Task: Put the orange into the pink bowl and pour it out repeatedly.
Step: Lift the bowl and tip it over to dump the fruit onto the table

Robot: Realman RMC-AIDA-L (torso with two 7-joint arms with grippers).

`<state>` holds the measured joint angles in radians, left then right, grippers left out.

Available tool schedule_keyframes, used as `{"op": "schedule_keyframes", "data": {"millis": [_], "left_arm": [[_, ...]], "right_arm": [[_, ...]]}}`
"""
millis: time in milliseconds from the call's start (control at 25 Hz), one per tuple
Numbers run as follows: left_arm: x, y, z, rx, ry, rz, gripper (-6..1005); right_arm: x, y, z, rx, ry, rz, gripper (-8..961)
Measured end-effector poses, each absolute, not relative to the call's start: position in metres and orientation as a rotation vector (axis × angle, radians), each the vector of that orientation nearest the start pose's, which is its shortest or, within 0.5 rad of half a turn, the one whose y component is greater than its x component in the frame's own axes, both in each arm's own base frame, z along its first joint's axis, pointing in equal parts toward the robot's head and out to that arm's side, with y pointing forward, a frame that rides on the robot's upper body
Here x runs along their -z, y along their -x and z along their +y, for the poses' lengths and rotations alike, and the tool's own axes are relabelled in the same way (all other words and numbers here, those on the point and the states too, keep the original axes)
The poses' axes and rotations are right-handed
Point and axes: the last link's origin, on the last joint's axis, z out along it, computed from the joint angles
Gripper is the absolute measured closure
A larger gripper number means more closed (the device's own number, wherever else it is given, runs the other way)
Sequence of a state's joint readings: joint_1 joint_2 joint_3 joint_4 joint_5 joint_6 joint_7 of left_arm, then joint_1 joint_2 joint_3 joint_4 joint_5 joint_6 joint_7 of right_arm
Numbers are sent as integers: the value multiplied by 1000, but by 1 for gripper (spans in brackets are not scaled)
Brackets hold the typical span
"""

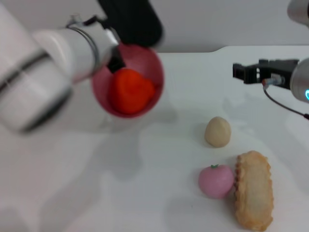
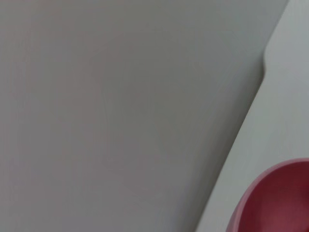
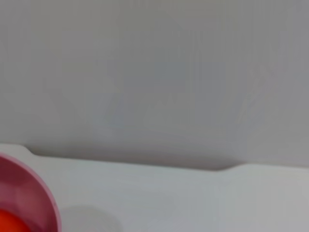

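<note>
- A plain white desk (image 1: 145, 193) runs back to a pale grey wall, with toy food scattered over the robot's right side.
- The left tool (image 1: 113, 60) is up off the desk at the rear left, grasping the pink bowl (image 1: 145, 67) by its upper-left rim; the bowl is lifted and tipped so that its mouth faces the head camera.
- The orange (image 1: 129, 90) sits inside the bowl, low against the downhill wall; it has not come out.
- The left wrist view catches only a curve of the bowl's rim against the desk edge and the wall.
- The right tool (image 1: 241, 72) hangs over the far right of the desk, well apart from the bowl, and looks idle; whether it is released or clenched cannot be told.
- The right wrist view shows the bowl's rim and a sliver of orange in one corner, the rest desk and wall.
- Further out, on the right: a small beige ball (image 1: 217, 131), nearer to the camera a small pink fruit with a green stem (image 1: 216, 181), and a long golden pastry-like piece (image 1: 254, 190) touching or just beside that fruit.
- Progress, as a judgement: the fruit is loaded, so the putting-in half of a cycle is done; the pour looks begun but unfinished, and more tilt seems needed to spill the fruit onto the bare desk below. Further rounds remain.
</note>
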<state>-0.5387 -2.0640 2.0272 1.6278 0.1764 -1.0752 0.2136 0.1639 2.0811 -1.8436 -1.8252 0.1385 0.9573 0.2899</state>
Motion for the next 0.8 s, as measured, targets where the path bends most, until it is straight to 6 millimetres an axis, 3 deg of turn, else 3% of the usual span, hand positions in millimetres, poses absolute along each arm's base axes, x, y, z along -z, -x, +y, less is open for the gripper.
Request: {"op": "schedule_keyframes", "data": {"millis": [160,240,520,600,800], "left_arm": [[38,88,355,-486,2073,190,957],[51,81,344,-551,1986,413,957],[53,77,340,-589,1901,552,957],[58,84,337,-666,1821,673,957],[62,90,334,-711,1785,729,957]], "right_arm": [[-8,-174,328,-140,1912,1095,364],[-10,-179,327,-143,1901,1095,364],[-21,-177,335,-215,1893,982,365],[-27,-178,338,-270,1868,952,365],[-38,-185,341,-402,1808,967,366]]}}
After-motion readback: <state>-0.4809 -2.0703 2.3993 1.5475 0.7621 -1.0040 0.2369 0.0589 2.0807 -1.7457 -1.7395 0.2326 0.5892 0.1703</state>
